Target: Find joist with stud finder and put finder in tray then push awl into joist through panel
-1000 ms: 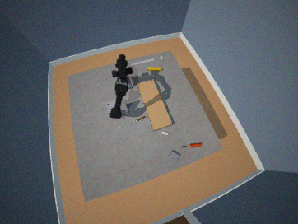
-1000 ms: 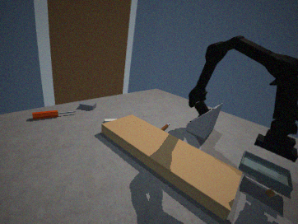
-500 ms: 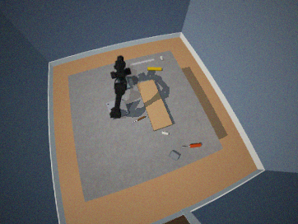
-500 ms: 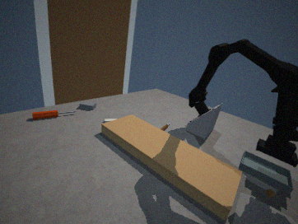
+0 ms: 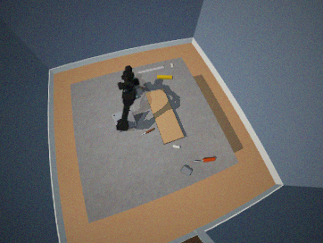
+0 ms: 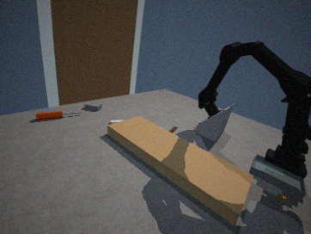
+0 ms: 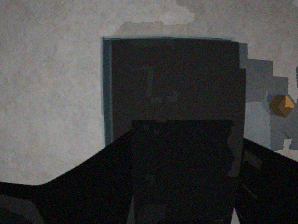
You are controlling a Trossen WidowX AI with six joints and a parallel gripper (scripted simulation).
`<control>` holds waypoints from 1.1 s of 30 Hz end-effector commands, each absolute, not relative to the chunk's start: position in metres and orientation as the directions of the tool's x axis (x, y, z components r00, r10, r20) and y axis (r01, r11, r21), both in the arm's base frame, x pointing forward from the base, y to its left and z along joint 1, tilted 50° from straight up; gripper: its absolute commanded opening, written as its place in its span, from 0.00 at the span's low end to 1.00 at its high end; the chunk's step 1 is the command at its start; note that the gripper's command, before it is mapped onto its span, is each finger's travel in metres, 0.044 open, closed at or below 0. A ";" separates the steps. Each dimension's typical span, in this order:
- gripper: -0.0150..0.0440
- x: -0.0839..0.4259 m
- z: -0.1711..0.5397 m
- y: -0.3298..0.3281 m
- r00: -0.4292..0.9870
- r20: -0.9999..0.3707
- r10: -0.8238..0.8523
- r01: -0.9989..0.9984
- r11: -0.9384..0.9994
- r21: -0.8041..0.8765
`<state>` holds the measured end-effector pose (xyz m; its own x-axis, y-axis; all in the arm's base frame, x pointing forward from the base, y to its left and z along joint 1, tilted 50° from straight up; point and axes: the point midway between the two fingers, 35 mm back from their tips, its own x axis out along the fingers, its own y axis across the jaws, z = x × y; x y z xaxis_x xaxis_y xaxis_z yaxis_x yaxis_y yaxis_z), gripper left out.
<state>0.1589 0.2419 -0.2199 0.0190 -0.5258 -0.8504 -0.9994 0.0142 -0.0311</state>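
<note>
My gripper (image 6: pixel 287 158) (image 7: pixel 177 136) is shut on the stud finder, a dark block (image 7: pixel 175 75) that fills the middle of the wrist view. The block is over the tray (image 6: pixel 275 177) (image 7: pixel 107 90); only the tray's teal rim shows at its left and top there. Whether it touches the tray floor cannot be told. The tan floor panel (image 5: pixel 169 117) (image 6: pixel 133 130) lies beside the tray, partly in the arm's shadow. The awl, with a brown handle (image 5: pixel 150 130) (image 6: pixel 173 129), lies beside the panel near the arm's base. The joist is hidden.
A red screwdriver (image 5: pixel 209 159) (image 6: pixel 49 115) and a grey block (image 5: pixel 186 170) (image 6: pixel 93 107) lie beyond the panel's far end. A yellow bar (image 5: pixel 164 77) lies near its other end. A tilted grey plate (image 6: pixel 215 126) stands by the arm's base. A small brown piece (image 6: pixel 282 198) (image 7: pixel 281 106) lies beside the tray.
</note>
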 end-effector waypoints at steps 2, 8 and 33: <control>0.25 0.160 -0.226 0.235 0.024 -0.851 -0.525 -0.999 0.008 -0.034; 0.25 0.160 -0.233 0.225 0.025 -0.850 -0.526 -0.999 0.008 -0.034; 0.39 0.158 -0.252 0.202 0.018 -0.848 -0.530 -0.999 0.013 -0.030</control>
